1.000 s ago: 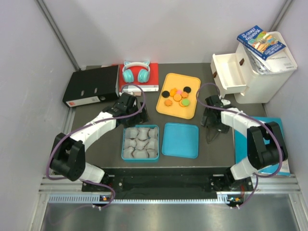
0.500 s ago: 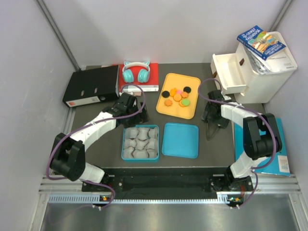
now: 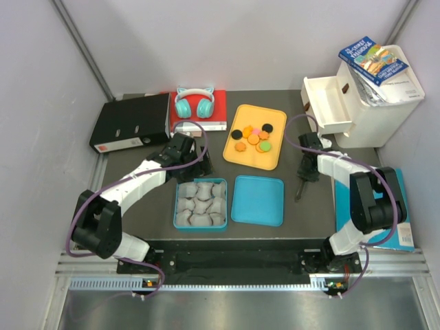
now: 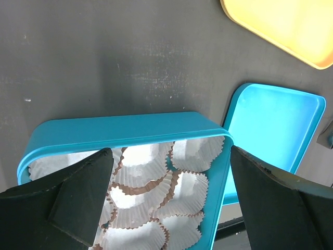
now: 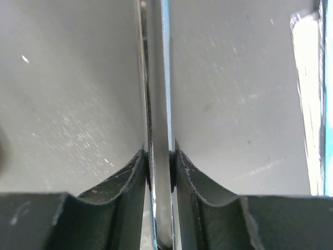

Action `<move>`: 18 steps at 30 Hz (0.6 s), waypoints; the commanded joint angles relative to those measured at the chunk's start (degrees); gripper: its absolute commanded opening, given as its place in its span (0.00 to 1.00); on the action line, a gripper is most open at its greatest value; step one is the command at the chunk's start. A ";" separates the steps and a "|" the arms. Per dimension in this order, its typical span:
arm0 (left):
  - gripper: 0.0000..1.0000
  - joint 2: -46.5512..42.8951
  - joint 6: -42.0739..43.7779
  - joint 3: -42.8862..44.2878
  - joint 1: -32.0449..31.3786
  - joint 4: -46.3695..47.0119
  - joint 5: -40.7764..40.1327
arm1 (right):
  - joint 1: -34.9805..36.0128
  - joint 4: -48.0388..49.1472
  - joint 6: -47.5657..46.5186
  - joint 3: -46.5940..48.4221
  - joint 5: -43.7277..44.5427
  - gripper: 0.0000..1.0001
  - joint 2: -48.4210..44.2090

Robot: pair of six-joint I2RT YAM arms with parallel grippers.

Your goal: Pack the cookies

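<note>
The cookies (image 3: pixel 252 137), mostly orange with some black, one pink and one green, lie on a yellow tray (image 3: pixel 236 157) at the back middle. My left gripper (image 4: pixel 171 198) hangs open over the teal box (image 3: pixel 175 206), which is filled with white paper cups (image 4: pixel 148 172); its fingers are above the box's back edge. My right gripper (image 3: pixel 302 177) stands right of the teal lid (image 3: pixel 258 200), its fingers (image 5: pixel 130 174) pressed on a thin, shiny metal tool (image 5: pixel 156 78) that stands on edge. In the top view the tool shows as a slim dark strip (image 3: pixel 299 191) on the table.
A black binder (image 3: pixel 130 122) and teal headphones (image 3: pixel 192 103) on a red book sit at the back left. A white drawer unit (image 3: pixel 364 96) with a book on top stands at the back right. A blue book (image 3: pixel 405 227) lies at the right edge.
My right gripper has closed from wide open onto the thin metal tool and turned slightly. The left arm has not moved.
</note>
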 commanded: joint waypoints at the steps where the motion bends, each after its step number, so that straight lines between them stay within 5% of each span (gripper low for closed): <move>1: 0.98 -1.12 -0.57 -0.89 -0.04 1.24 0.34 | -0.48 -3.29 -0.66 -2.81 0.69 0.28 -2.62; 7: 0.98 -1.38 -1.19 -1.41 -0.04 1.59 0.87 | -0.56 -3.56 -1.10 -2.99 -0.88 0.46 0.10; 18: 0.98 -1.82 -1.01 -1.77 -0.04 1.50 0.69 | -0.83 -1.71 -0.49 -4.48 -5.37 0.28 0.37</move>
